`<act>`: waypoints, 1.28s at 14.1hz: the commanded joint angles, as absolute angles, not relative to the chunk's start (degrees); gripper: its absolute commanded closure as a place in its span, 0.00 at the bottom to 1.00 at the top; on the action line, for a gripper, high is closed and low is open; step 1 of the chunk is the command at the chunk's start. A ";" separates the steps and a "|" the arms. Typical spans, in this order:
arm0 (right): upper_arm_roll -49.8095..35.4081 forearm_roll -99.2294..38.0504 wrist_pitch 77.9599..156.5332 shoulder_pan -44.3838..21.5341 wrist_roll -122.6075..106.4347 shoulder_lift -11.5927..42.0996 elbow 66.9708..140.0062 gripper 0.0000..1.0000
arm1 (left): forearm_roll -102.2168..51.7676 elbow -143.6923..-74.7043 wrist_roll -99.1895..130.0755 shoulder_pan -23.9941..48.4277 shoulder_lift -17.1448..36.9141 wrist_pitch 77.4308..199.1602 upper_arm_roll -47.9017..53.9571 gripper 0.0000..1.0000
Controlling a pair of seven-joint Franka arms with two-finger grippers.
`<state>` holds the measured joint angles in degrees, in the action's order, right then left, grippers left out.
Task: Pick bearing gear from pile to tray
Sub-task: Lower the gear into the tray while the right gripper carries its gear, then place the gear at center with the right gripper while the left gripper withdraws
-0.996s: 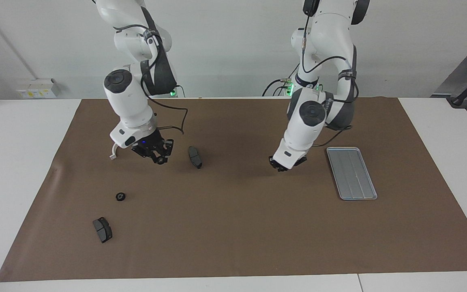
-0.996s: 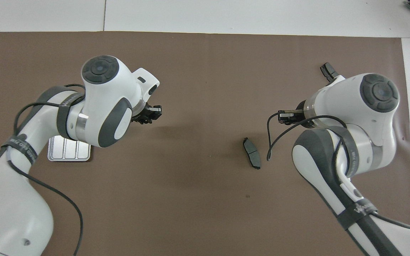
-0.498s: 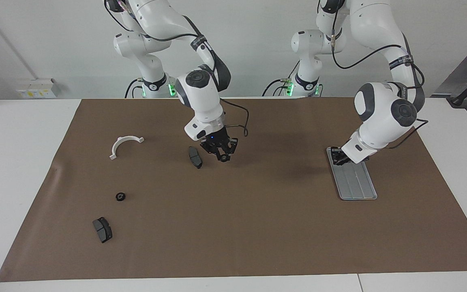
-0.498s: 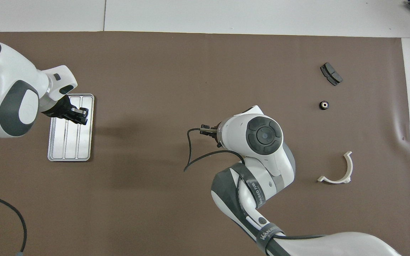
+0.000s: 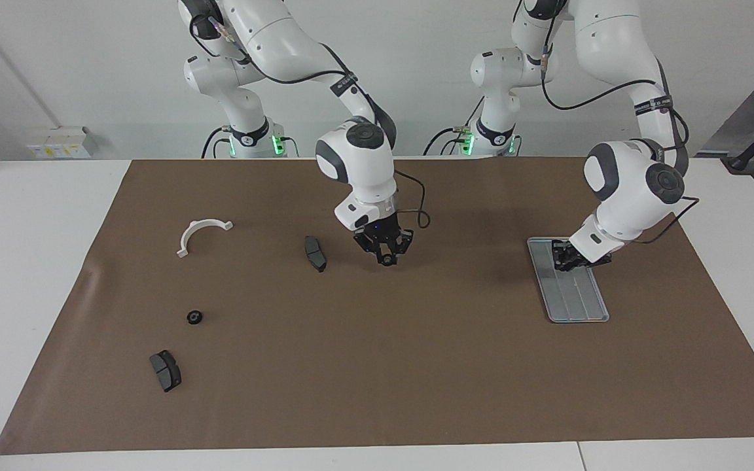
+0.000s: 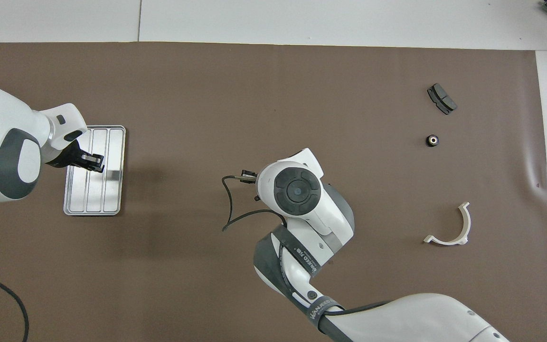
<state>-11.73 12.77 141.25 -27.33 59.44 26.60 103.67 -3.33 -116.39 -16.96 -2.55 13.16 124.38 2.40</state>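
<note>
Facing view: my left gripper (image 5: 572,260), fingers unreadable, had slid along the grooved metal tray (image 5: 580,303); right gripper (image 5: 387,252), unreadable too, drifted past the wedge pad (image 5: 315,253).

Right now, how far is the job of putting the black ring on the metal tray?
Done: nothing that shows; the tray shows only bare grooves. In hand: the left tool is low over the tray, the right tool hangs over the middle of the mat; I cannot tell whether either carries a ring. Left: one black ring lies on the mat toward the right arm's end.
</note>
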 commanded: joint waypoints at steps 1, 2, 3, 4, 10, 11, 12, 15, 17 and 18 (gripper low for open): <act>-11.69 14.76 141.68 -28.12 61.00 28.56 101.69 1.00 | -2.46 -121.99 -17.75 -3.34 9.58 127.88 2.72 1.00; -11.69 14.85 141.77 -28.21 61.00 28.83 101.69 1.00 | -2.46 -122.08 -17.75 -3.34 9.58 127.97 2.72 1.00; -11.69 14.85 142.12 -28.21 61.00 28.83 101.69 1.00 | -2.46 -122.08 -17.75 -3.34 9.58 127.88 2.72 1.00; -11.69 14.85 142.12 -28.30 61.00 28.83 101.69 0.93 | -2.46 -122.08 -17.49 -3.34 9.58 127.97 2.72 0.89; -11.51 14.94 142.30 -28.48 61.00 28.74 101.69 0.00 | -2.46 -121.82 -17.31 -2.81 9.58 127.88 2.72 0.43; -11.34 15.29 141.95 -28.39 60.91 28.39 101.78 0.00 | -2.46 -121.82 -17.31 -2.64 9.67 127.88 2.72 0.40; -11.25 16.25 141.60 -27.26 60.47 27.69 102.30 0.00 | -2.46 -121.56 -17.23 -2.64 9.67 127.88 2.72 0.38; -11.51 17.58 138.79 -20.59 55.58 23.40 103.79 0.00 | -2.46 -119.54 -12.51 -0.19 10.19 127.09 2.81 0.43; -11.60 17.58 136.94 -14.88 44.70 20.58 105.11 0.00 | -2.46 -118.31 -5.31 3.50 10.28 126.74 2.81 0.46; -11.69 17.40 135.98 -12.59 40.91 19.78 105.20 0.00 | -2.46 -117.52 -1.97 5.17 10.37 126.04 2.81 0.46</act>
